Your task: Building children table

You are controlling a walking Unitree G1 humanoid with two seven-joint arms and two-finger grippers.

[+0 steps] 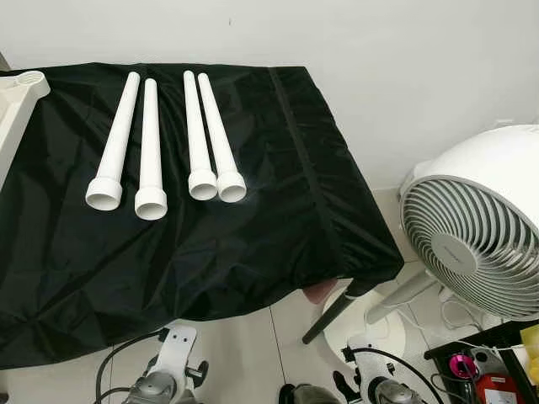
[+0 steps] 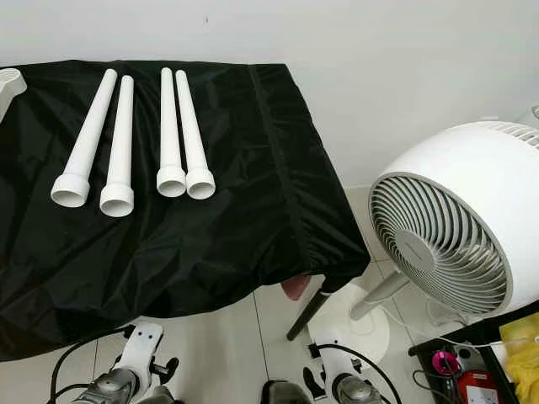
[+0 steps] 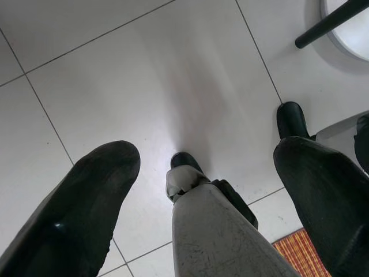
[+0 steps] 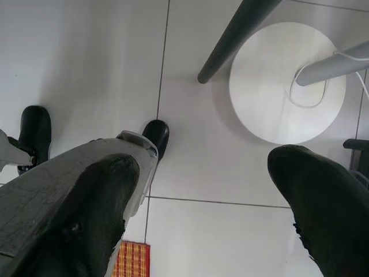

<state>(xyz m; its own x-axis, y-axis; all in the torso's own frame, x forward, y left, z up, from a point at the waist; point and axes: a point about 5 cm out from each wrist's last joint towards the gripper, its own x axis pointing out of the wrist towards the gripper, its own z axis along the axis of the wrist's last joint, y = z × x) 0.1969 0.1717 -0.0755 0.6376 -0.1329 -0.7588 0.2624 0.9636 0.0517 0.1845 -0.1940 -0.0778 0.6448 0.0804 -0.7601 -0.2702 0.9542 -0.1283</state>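
Four white table legs (image 1: 151, 147) lie side by side on the black-draped counter (image 1: 253, 252), long axes running away from me, flared ends toward me. They sit ahead and left of my centre, so I judge my left tool (image 3: 190, 173) the nearer for a first pick (the tabletop piece (image 1: 17, 105) sits at the far left edge). Both arms hang low over the floor tiles; left and right tool (image 4: 202, 190) fingers are spread wide, holding nothing. A white fan (image 1: 476, 223) stands right.

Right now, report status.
Left gripper and right gripper open, hanging idle. Four white plastic table legs on black cloth, untouched. White fan to the right.
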